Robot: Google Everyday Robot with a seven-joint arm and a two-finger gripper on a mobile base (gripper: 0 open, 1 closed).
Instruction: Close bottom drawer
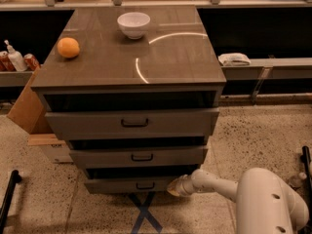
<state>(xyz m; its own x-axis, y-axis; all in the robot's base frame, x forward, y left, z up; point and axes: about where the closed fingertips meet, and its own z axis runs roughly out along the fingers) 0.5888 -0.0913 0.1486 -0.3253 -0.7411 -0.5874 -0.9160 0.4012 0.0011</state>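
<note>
While the gripper [174, 187] meets its right end, the grey-brown bottom drawer [122, 185] sits slightly open.

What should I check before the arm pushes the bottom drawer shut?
1. Gripper down at the front of the bottom drawer, by its right end: ok.
2. Gripper actually touching the drawer front: ok.
3. Push point centred: not ok, it is well right of the handle, so the drawer might skew.
4. Drawer shut: not ok, a dark gap shows above its front.
5. Nothing poking out of the drawer: cannot tell, the inside is dark.
6. Orange and bowl on the cabinet top, back from its front edge: ok.
</note>
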